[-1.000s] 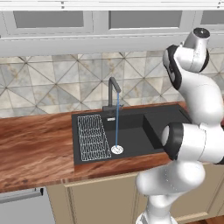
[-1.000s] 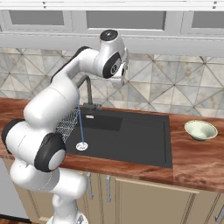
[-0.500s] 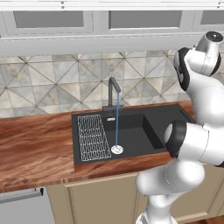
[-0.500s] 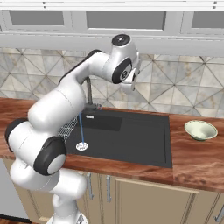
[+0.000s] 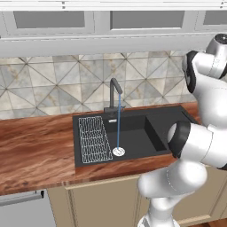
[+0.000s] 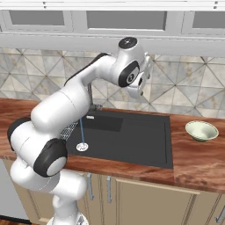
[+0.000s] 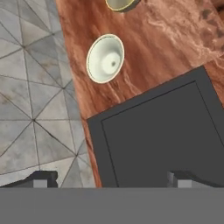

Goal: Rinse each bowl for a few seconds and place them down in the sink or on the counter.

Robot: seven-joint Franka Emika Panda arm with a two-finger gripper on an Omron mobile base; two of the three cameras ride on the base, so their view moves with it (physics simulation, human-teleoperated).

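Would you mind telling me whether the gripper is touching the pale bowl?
Apart: in the hand view, the open gripper sits over the sink, with counter separating it from the pale bowl.

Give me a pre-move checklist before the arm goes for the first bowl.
1. Gripper open and empty: ok, tips stand wide apart with nothing between them.
2. Pale bowl reachable: ok, it sits upright on the counter right of the sink, nothing beside it in the right base view.
3. Second, olive bowl located: ok, at the top edge of the hand view, beyond the pale bowl; cut off, so its pose cannot be told.
4. Water running: ok, a stream falls from the faucet to the drain.
5. Basin free for rinsing: ok, the wire rack lies at its left side.
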